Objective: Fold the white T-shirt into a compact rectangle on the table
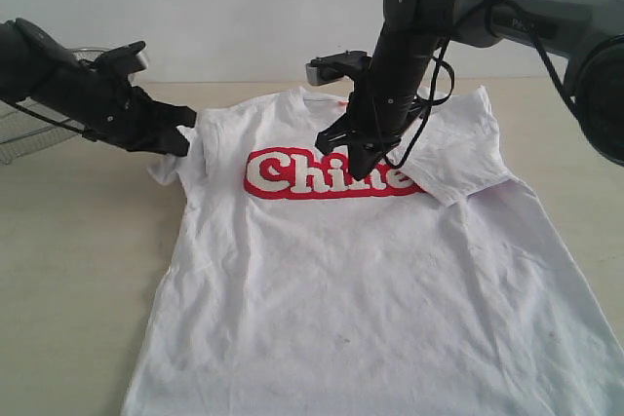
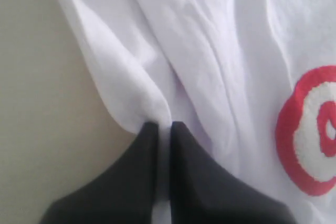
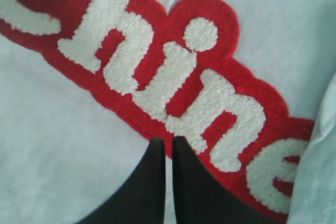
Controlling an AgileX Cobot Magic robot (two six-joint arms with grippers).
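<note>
1 white T-shirt (image 1: 341, 280), front up, flat on table (image 1: 78, 270), collar twd far edge, hem twd near edge. Cloth soft, light, limp, creases easily; likely sags if lifted by one pt. Best hold, in my view: sleeve hem or shoulder seam, pinch thru both layers.

2 grippers. Left gripper (image 1: 180, 138): fingers pinching sleeve fold (image 2: 131, 93) on left-edge side. Right gripper (image 1: 363, 170): fingers pressed together over red chest band (image 1: 292, 174); no cloth seen betw them.

1 wire basket (image 1: 29, 129) nr far left corner.
</note>
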